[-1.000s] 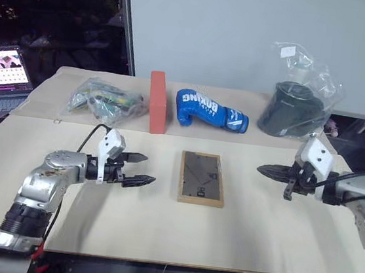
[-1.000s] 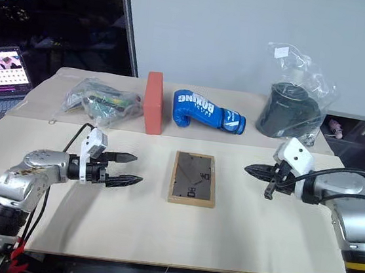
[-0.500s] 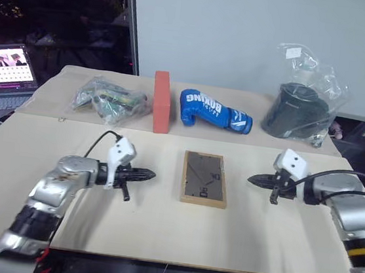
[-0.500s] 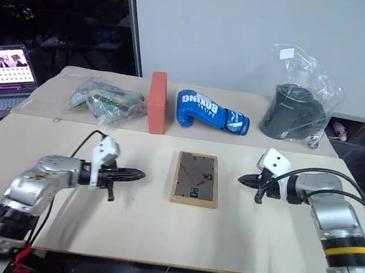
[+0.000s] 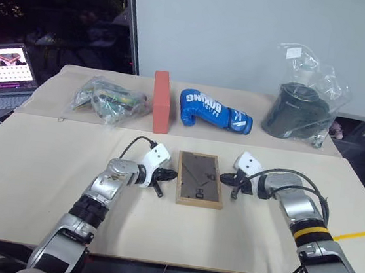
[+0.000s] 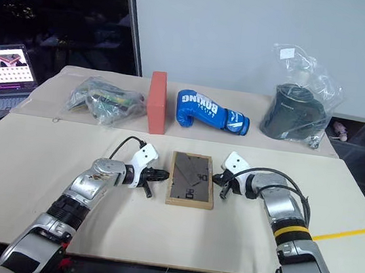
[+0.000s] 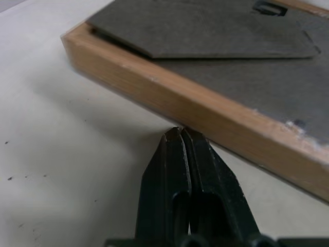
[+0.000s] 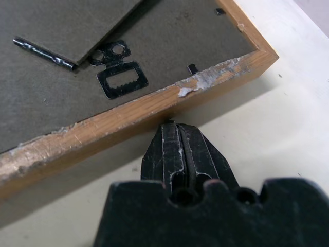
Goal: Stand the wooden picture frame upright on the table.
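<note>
Both arms are clad in silver-grey metal segments with ribbed black joints toward the shoulder. A white block sits on top of each wrist, and a thin black cable loops from it back along the forearm. The right forearm carries a yellow band between black rings. The left tool (image 5: 170, 174) and the right tool (image 5: 225, 177) each end in two black fingers that taper to a point, pressed together; the right tool's fingers (image 8: 181, 149) are scuffed with pale marks above a chunky black base.
</note>
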